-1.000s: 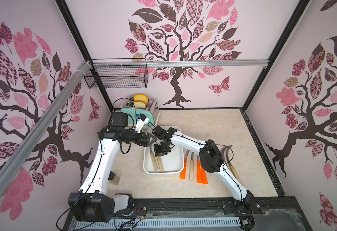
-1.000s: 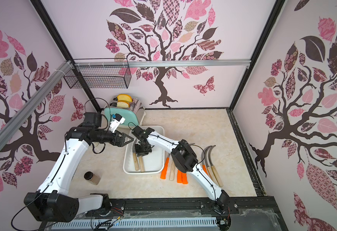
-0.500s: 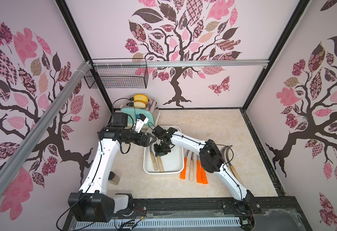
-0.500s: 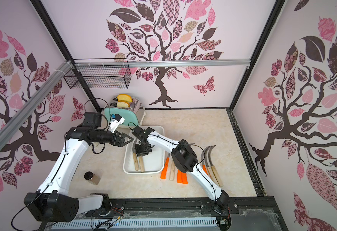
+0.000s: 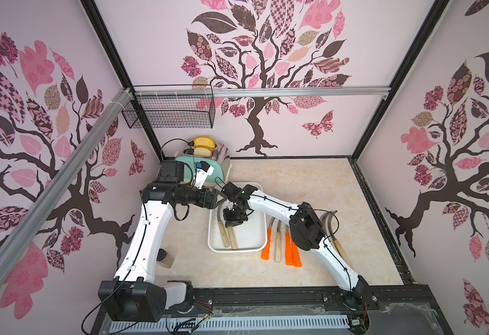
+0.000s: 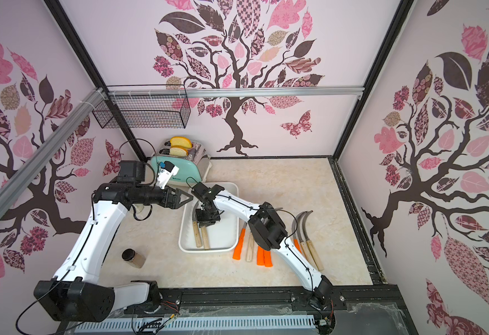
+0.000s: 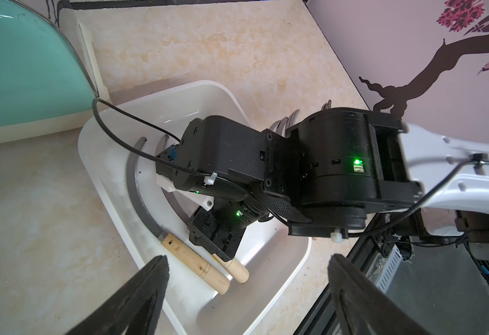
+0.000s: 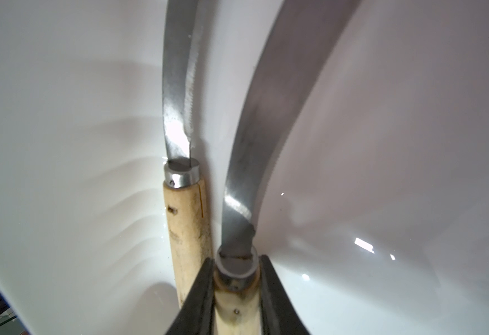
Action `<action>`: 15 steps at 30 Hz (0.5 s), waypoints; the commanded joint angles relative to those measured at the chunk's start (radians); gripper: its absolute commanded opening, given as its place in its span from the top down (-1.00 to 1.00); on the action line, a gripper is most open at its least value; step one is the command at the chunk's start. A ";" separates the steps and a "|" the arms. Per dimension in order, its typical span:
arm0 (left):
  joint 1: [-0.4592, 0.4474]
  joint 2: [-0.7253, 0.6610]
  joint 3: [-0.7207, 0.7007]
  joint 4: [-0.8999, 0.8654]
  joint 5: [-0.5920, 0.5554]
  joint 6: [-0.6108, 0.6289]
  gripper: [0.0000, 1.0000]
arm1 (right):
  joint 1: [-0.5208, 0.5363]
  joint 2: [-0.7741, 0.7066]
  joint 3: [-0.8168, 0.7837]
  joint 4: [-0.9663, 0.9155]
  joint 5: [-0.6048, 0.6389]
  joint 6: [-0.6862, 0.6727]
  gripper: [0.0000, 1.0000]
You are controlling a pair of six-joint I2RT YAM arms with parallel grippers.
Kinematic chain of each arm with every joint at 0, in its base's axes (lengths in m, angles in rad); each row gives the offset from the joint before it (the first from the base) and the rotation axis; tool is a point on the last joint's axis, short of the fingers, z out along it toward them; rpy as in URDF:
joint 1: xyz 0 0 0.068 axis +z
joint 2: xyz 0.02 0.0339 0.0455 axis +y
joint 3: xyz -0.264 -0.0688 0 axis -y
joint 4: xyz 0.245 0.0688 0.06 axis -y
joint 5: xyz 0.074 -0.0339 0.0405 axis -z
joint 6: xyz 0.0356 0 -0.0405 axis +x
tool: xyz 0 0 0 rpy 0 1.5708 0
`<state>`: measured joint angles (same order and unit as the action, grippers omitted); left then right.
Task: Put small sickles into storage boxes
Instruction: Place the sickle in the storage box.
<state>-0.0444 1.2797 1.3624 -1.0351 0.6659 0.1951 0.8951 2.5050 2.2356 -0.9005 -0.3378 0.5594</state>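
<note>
The white storage box (image 5: 252, 237) (image 6: 225, 232) sits mid-table with two pale wooden-handled small sickles inside, side by side. One sickle (image 5: 223, 235) (image 8: 186, 214) lies free by the box's left wall. My right gripper (image 5: 233, 222) (image 8: 236, 262) is shut on the other sickle (image 8: 254, 162) at the handle just behind the metal collar, low in the box. My left gripper (image 5: 221, 198) (image 7: 249, 258) hovers open over the box's left rim (image 7: 98, 162), holding nothing. Several more sickles (image 5: 288, 249) with orange and wooden handles lie on the table right of the box.
A teal toaster (image 5: 208, 171) with bread slices stands behind the box at the back left. A small brown jar (image 5: 165, 258) sits near the left arm's base. A black wire basket (image 5: 170, 110) hangs on the back wall. My right arm's elbow (image 5: 307, 229) hangs over the loose sickles.
</note>
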 commanded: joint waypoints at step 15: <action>0.010 -0.037 0.076 0.026 0.011 -0.050 -0.80 | 0.000 0.037 0.034 -0.024 -0.017 -0.016 0.39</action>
<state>-0.0387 1.2667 1.4174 -1.0290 0.6628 0.1589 0.8951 2.5069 2.2356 -0.9009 -0.3420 0.5541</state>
